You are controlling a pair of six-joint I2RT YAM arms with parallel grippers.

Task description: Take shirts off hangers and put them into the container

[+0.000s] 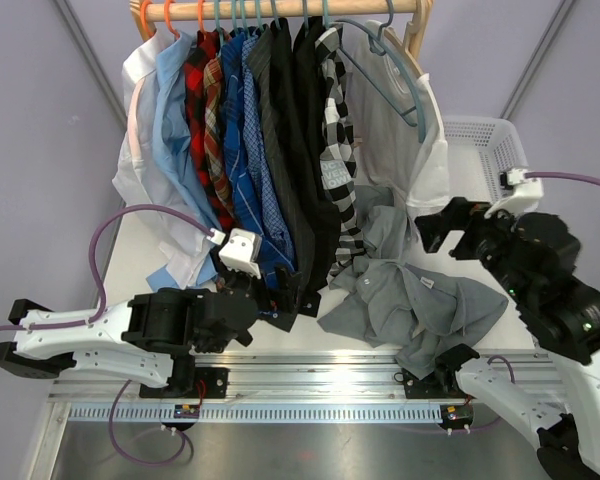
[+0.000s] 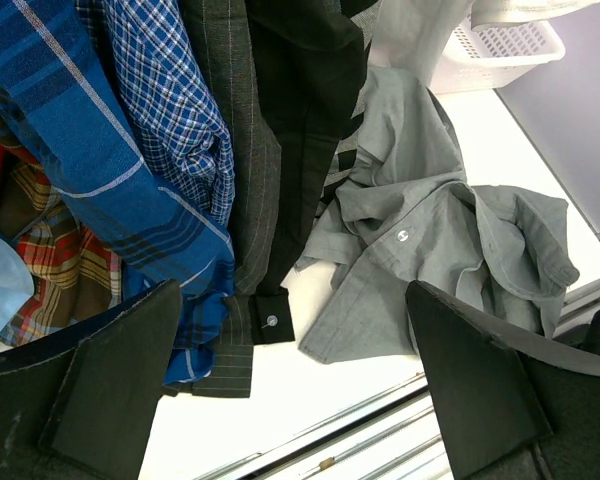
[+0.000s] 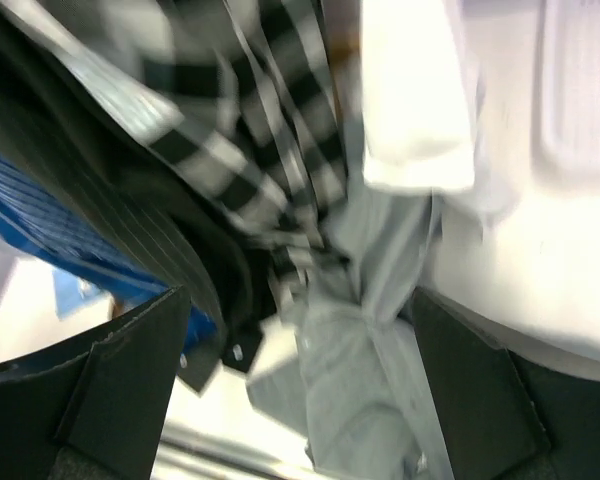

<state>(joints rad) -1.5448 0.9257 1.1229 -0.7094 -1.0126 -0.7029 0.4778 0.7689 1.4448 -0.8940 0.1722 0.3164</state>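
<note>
Both my left end effector (image 2: 292, 300) and right end effector (image 3: 298, 300) are gaping empty, leaving the crumpled grey shirt (image 1: 420, 300) sprawling on the white bench (image 2: 280, 405).

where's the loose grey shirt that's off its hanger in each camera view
Top external: the grey shirt lies crumpled right of centre, in the lower half.
Left wrist: grey shirt at centre right, crumpled in folds.
Right wrist: grey shirt at bottom centre, blurred.
Shared landmark: the black-and-white checked shirt hangs just left of it in all three.
</note>
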